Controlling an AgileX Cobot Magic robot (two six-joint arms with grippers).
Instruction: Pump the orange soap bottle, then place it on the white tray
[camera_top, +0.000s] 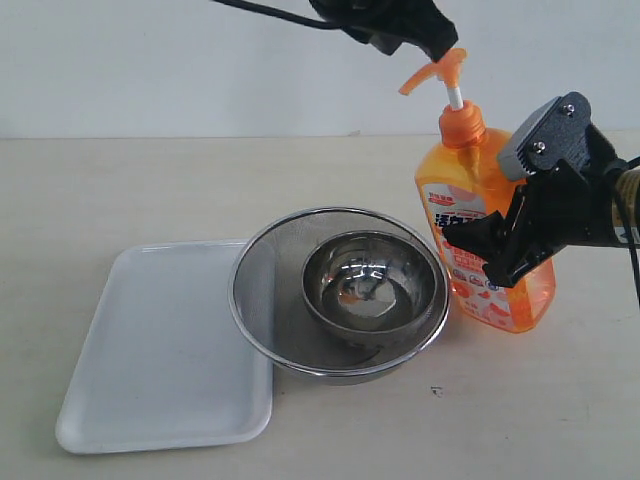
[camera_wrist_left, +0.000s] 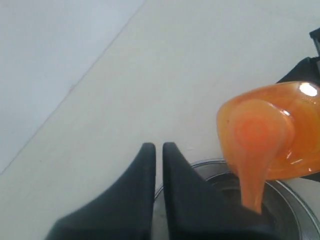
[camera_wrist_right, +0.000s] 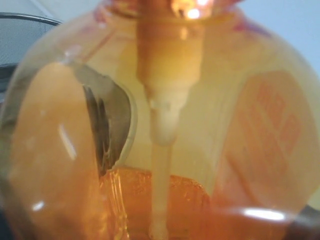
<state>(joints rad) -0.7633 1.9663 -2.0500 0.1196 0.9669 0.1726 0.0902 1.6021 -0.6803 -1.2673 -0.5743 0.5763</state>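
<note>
Orange soap bottle (camera_top: 452, 172) upright between right fingers (camera_top: 488, 236)

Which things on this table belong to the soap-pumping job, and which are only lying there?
For the job: tall translucent orange plastic soap bottle; flat rectangular white plastic tray.
Only lying there: round metal mesh strainer; shiny round steel bowl inside it.

A small steel bowl (camera_top: 375, 285) sits inside a round mesh strainer (camera_top: 265, 290) on the beige table (camera_top: 150, 190).

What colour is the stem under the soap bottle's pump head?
White; the stem of the orange soap bottle shows best in the exterior view.
</note>
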